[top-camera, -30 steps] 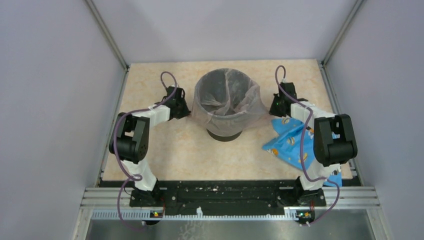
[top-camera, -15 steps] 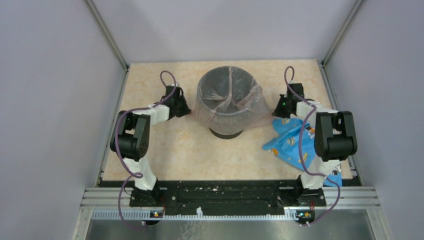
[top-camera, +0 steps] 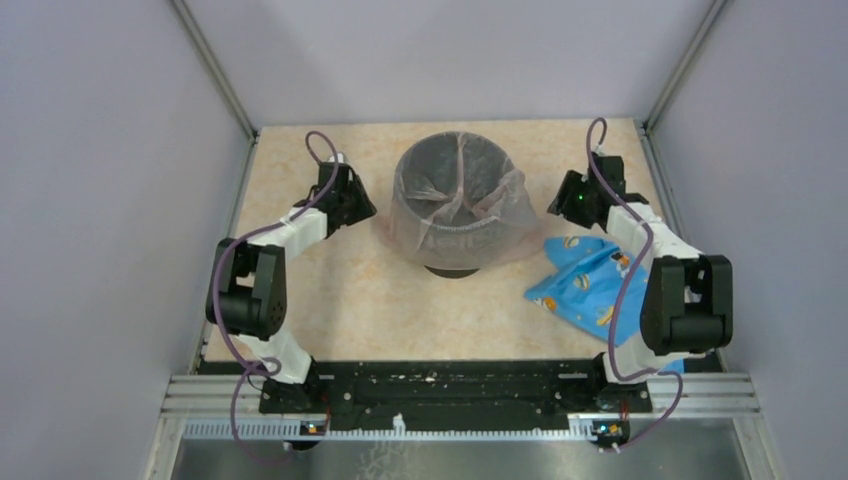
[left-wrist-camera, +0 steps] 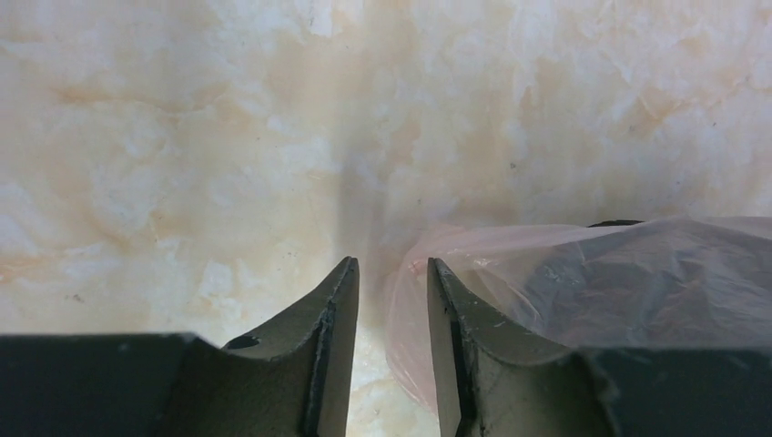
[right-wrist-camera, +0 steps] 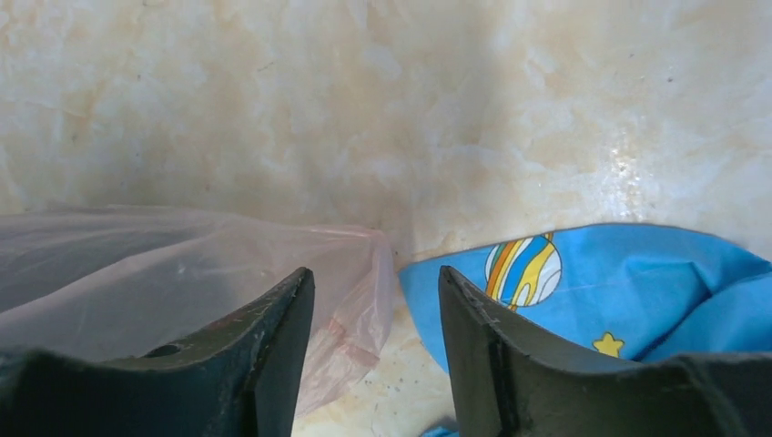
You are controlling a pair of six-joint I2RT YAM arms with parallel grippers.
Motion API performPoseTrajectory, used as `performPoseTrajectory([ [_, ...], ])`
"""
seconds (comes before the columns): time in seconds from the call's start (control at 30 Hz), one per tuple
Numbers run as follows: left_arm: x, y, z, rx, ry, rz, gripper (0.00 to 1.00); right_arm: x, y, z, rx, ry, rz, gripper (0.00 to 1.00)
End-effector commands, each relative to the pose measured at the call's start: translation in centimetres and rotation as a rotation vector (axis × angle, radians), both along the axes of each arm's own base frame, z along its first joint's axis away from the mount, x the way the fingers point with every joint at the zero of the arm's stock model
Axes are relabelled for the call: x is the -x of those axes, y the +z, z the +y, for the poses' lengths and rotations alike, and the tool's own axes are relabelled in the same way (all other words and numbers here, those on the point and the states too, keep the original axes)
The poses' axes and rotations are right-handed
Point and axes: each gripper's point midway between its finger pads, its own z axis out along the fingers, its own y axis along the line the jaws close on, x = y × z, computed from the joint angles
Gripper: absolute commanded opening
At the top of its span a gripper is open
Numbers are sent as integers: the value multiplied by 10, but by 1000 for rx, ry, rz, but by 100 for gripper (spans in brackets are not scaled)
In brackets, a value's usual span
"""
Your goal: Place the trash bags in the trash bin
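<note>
The black trash bin (top-camera: 452, 270) stands at the middle of the table. A pale-pink translucent trash bag (top-camera: 462, 222) lines it and is draped over its rim and sides. My left gripper (top-camera: 366, 211) is just left of the bin and open; table and the edge of the bag's film show in its gap (left-wrist-camera: 391, 273), and the film (left-wrist-camera: 546, 264) lies against its right finger. My right gripper (top-camera: 554, 207) is just right of the bin, also open (right-wrist-camera: 376, 278), with a loose corner of the bag (right-wrist-camera: 182, 264) beside its left finger. Neither gripper holds anything.
A blue printed plastic item (top-camera: 585, 282) lies crumpled on the table right of the bin, under my right arm, and shows beside my right finger (right-wrist-camera: 637, 282). Grey walls close in the marbled tabletop (top-camera: 330, 290) on three sides.
Both grippers have gone from shut to open and let go of the bag's edges. Both arms drew a little away from the bin, and the bag's skirt now hangs loose around it.
</note>
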Motion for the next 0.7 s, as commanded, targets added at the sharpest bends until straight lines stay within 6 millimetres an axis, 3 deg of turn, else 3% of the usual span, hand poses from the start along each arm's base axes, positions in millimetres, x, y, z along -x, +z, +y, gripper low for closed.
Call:
performPoseTrajectory([
  [0.0, -8, 38, 4, -11, 6, -79, 42, -6, 49, -4, 22, -10, -103, 56],
  [0.27, 0, 66, -5, 32, -44, -134, 48, 0, 120, 6, 15, 39, -225, 66],
  [0.4, -1, 84, -28, 116, -132, -182, 42, 4, 170, 33, 16, 109, -311, 73],
  [0.53, 8, 81, -52, 149, -182, -167, 31, 11, 212, 57, 8, 165, -387, 77],
  [0.67, 18, 72, -74, 161, -222, -152, 30, 18, 246, 93, 16, 254, -438, 79],
])
